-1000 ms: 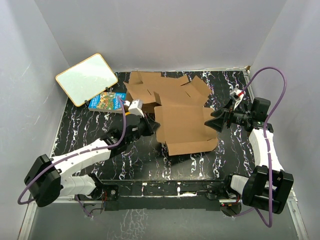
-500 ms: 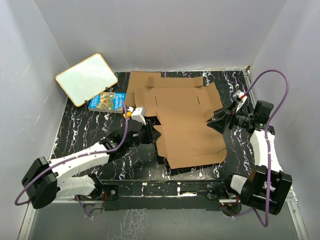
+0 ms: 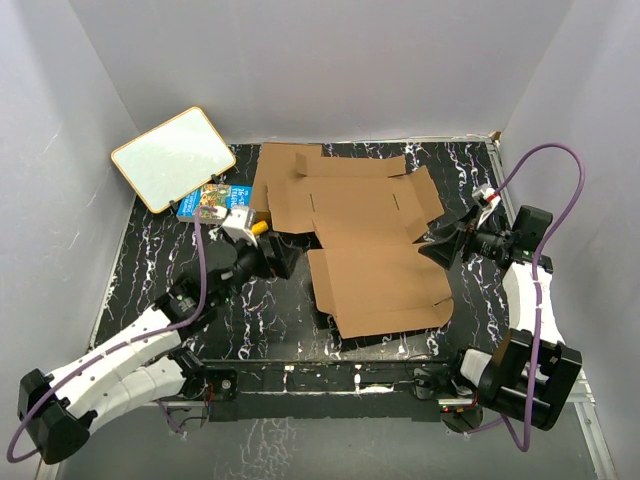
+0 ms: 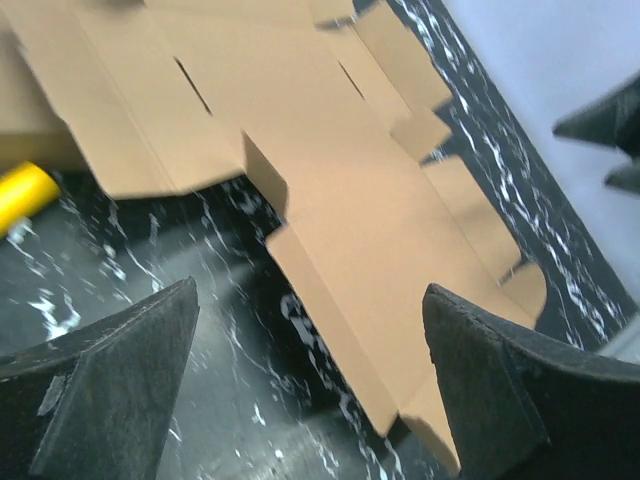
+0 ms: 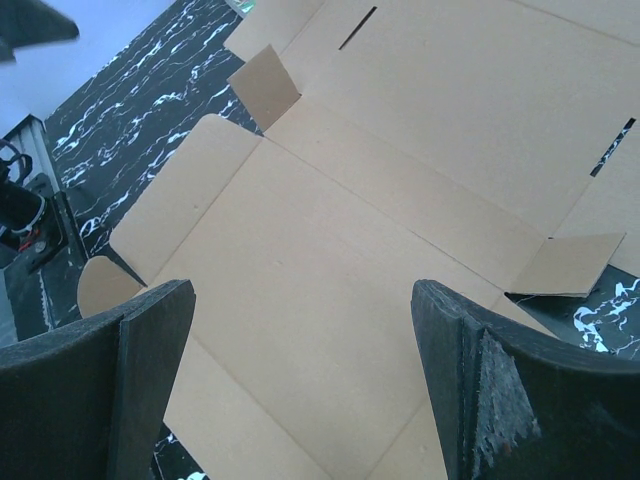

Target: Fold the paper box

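Our left end effector [image 4: 310,290] stands with its jaws spread wide and nothing between them. Just ahead of its fingertips lies the left edge of the paper box [image 4: 330,170], apart from them, with bare bench [image 4: 230,400] in the gap. A small yellow object [image 4: 25,190] sits off to its left, close against the cardboard.

Our right end effector [image 5: 300,290] is likewise spread wide and empty. It hangs over the box's right side, looking down on a broad panel with creases, slits and short corner tabs.

Between the two end effectors the box lies opened out almost flat, with no wall standing. The panel nearest our bases seems to lift slightly off the bench. We judge the folding barely begun. Beyond the left end effector, farther from us, lie a book [image 3: 213,203] and a white board [image 3: 173,158].

The risks we see:
- The sheet looks light and the bench smooth, so a push on one flap with nothing holding the far side could slide the whole box rather than bend the crease.
- A raised wall let go too early may spring back flat.
- A jaw closing at an edge could pinch two layers, or crush a tab meant for a slit.
- A sideways shove could drive the cardboard onto the yellow object or the book.
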Controlling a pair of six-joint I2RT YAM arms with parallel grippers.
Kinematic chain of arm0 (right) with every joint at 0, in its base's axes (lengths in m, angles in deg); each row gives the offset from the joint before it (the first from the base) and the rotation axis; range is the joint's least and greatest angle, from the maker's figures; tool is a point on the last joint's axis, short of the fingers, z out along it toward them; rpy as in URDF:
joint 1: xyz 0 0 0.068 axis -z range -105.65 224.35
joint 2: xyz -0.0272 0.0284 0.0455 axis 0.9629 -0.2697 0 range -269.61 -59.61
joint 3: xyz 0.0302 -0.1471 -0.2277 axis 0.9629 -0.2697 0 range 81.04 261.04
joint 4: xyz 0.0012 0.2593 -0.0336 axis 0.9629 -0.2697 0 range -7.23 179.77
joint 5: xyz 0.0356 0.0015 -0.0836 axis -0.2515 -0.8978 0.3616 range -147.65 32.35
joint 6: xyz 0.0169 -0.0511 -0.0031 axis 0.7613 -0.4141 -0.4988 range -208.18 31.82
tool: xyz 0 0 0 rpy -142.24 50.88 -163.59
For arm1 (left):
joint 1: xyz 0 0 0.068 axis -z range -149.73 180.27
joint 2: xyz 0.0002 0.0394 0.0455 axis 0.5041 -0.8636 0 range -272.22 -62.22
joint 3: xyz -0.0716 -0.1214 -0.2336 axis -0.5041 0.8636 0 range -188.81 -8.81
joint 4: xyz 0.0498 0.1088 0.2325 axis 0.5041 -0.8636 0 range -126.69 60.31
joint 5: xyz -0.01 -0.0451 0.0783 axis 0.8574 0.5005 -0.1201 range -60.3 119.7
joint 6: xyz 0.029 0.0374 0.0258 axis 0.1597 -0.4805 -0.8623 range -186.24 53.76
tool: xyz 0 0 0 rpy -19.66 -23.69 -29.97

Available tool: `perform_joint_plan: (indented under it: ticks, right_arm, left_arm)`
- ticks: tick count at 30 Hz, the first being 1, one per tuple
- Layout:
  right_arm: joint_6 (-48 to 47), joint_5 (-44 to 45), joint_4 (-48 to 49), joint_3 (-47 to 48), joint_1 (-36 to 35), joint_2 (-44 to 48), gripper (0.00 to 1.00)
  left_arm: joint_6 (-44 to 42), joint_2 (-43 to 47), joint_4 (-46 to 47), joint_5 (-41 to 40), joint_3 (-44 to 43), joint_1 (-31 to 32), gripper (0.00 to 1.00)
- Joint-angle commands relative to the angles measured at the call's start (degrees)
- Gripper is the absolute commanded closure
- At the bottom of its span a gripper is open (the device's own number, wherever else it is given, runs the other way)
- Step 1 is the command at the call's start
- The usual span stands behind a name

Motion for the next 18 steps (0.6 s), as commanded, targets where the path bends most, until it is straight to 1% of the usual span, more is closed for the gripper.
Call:
perform_joint_plan:
  ticks: [1, 4, 9, 14, 18]
  right_arm:
    - [-1.3, -1.4, 4.0, -0.6, 1.0, 0.9, 0.02]
    - [-0.7, -1.0, 4.5, -0.9, 1.4, 1.7, 0.01]
    - [0.6, -0.7, 5.6, -0.9, 1.4, 1.9, 0.02]
    - [0.9, -0.2, 5.7, -0.9, 1.4, 2.6, 0.02]
    - [1.4, -1.0, 6.1, -0.7, 1.4, 2.3, 0.02]
  left_arm:
    - [-3.4, -3.0, -3.0, 8.8, -7.6, -8.8, 0.08]
    - [-1.1, -7.0, -2.5, 16.7, -9.5, -14.6, 0.08]
    - [1.0, -14.3, -4.2, 26.1, -13.4, -22.8, 0.08]
    - [4.9, -20.1, -0.4, 35.5, -13.3, -31.5, 0.08]
    - [6.5, -24.1, 1.8, 39.1, -13.7, -34.6, 0.10]
